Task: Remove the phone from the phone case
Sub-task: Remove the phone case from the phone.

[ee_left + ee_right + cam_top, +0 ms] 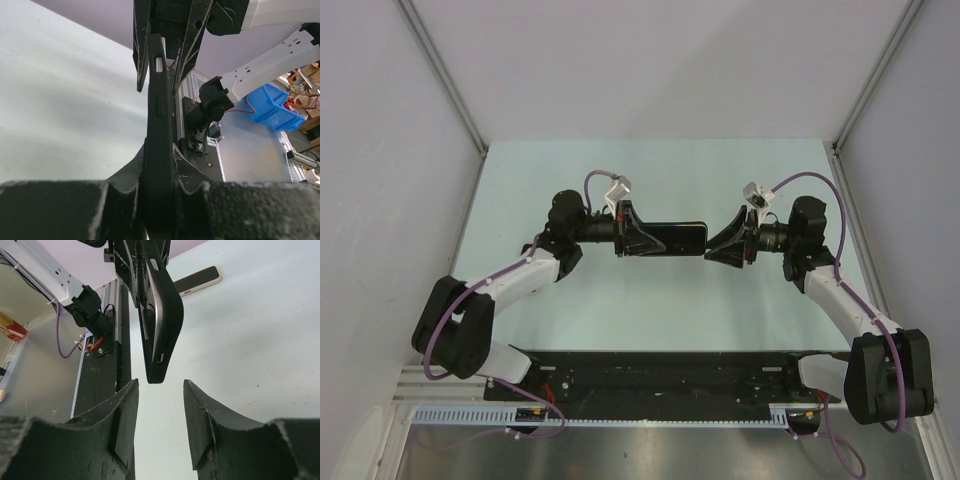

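Observation:
My left gripper (642,240) (159,152) is shut on one end of the black phone case (678,238) (156,100), holding it level above the table. In the right wrist view the case (162,325) hangs edge-on, showing the phone's shiny grey screen inside. Its free tip sits just ahead of my right gripper (712,248) (160,385), which is open with nothing between its fingers and does not touch the case. A flat dark slab with a pale rim lies on the table beyond the case. It is mostly hidden in the top view.
The pale green table (620,310) is boxed in by white walls at the left, back and right. A black rail (660,375) runs along the near edge between the arm bases. A blue bin (272,107) stands off the table.

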### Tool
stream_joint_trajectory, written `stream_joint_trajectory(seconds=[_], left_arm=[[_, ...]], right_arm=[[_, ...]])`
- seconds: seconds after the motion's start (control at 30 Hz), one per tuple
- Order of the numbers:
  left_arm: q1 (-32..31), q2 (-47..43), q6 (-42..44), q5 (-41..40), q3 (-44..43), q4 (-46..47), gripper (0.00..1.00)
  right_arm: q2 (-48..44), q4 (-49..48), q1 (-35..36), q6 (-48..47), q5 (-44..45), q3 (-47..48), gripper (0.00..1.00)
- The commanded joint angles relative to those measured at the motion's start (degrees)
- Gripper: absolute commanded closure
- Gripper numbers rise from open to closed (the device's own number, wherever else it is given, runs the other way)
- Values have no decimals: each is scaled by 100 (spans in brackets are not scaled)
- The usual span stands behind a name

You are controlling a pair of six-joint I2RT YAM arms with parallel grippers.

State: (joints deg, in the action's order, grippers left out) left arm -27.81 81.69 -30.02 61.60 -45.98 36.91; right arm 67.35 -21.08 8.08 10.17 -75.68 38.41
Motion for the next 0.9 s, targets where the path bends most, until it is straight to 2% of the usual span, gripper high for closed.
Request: stream_joint_trajectory(seconds=[0.0,0.5,0.87], left_arm=[[30,-57,-109,106,-315,405,100],[13,5,-118,168,-324,405,100],[-75,93,-206,405,-403,405,100]], right_arm=[[-47,218,80,-455,115,35,55],[-3,280,247,-622,229,35,60],[-38,613,300,-1227,247,35,71]])
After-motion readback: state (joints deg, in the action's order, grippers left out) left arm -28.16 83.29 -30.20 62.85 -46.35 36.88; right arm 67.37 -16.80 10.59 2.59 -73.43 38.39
